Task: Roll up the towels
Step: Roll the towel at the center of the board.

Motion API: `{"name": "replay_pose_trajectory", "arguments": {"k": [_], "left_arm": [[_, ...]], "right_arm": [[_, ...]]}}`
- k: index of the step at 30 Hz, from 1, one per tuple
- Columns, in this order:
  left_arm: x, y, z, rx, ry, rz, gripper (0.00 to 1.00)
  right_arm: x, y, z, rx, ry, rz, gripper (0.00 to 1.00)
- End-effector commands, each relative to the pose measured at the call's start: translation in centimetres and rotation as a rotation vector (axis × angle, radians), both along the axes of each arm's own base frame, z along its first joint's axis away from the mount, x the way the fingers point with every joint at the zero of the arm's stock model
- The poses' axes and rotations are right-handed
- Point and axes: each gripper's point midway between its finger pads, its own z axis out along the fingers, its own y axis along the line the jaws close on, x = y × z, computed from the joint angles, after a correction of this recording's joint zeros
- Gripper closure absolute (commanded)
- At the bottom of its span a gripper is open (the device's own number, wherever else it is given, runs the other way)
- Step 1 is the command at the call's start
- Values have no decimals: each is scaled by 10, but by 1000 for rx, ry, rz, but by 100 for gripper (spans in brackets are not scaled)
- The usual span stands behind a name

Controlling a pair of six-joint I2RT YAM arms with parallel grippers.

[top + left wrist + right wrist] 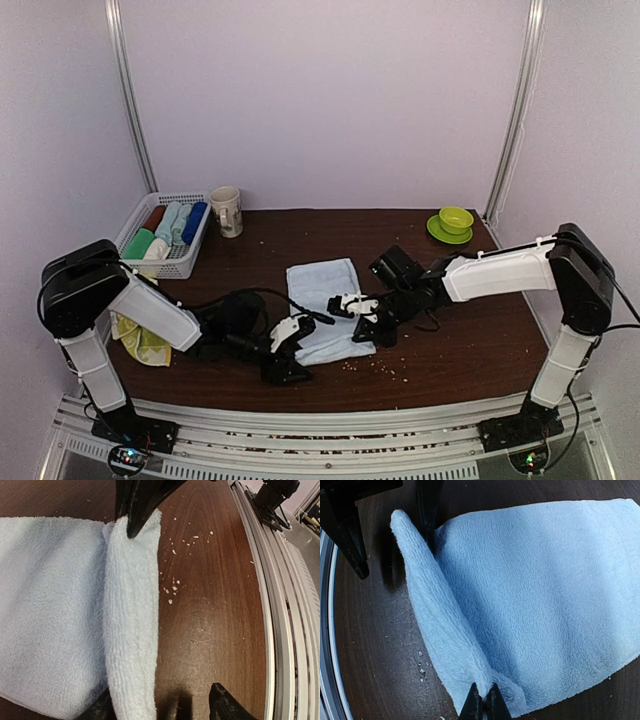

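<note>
The right gripper [483,695] has its jaws pressed together on the folded edge of the pale blue towel [535,595], at the bottom middle of the right wrist view. A pinch of cloth rises to the tips there. The left gripper [159,696] sits at the bottom of its own view with jaws apart, straddling the other end of the same fold. One of its fingers [226,706] stands on bare wood clear of the cloth, and the other is mostly hidden behind the fold.

The towel is looped terry, lying flat on the dark table [480,340] just left of centre in the overhead view. Its lower edge is turned over once into a narrow raised ridge, and the rest is spread out smooth. Pale crumbs [172,587] lie beside the fold.

The yellow-green towel [140,342] is crumpled at the lower left of the overhead view, partly under the left arm, and its print is too small to make out. At upper left a white basket [175,268] holds rolled cloths, with a mug [227,211] beside it. A green cup [456,218] sits at upper right.

Overhead, most of the folded edge shows between the grippers. Both wrist views cut off the towel's far end.
</note>
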Motion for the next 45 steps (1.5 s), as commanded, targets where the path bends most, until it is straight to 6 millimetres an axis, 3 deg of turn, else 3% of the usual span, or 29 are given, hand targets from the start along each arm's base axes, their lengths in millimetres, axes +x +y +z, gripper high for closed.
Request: {"name": "replay_pose_trajectory", "arguments": {"k": [1,8,14,22,27,33,38,45], "left_arm": [[14,4,-5,34,16,101,40],[18,2,5,13,28,130,45],[25,8,7,11,89,189,56],[31,12,18,13,111,259,52],[36,22,38,-12,73,319,41],[50,36,67,-30,3,430,43],[64,31,52,46,3,477,46],[63,20,21,136,0,475,47]], "right_arm": [[10,0,0,-18,-12,-26,100],[14,-2,-3,-32,-18,-37,100],[15,-5,-12,-57,-10,-41,100],[19,-4,-15,-64,-9,-53,97],[21,-3,-17,-68,-5,-60,95],[22,-2,-21,-75,7,-65,94],[23,0,-19,-66,8,-71,93],[24,-1,-21,-79,13,-81,92]]}}
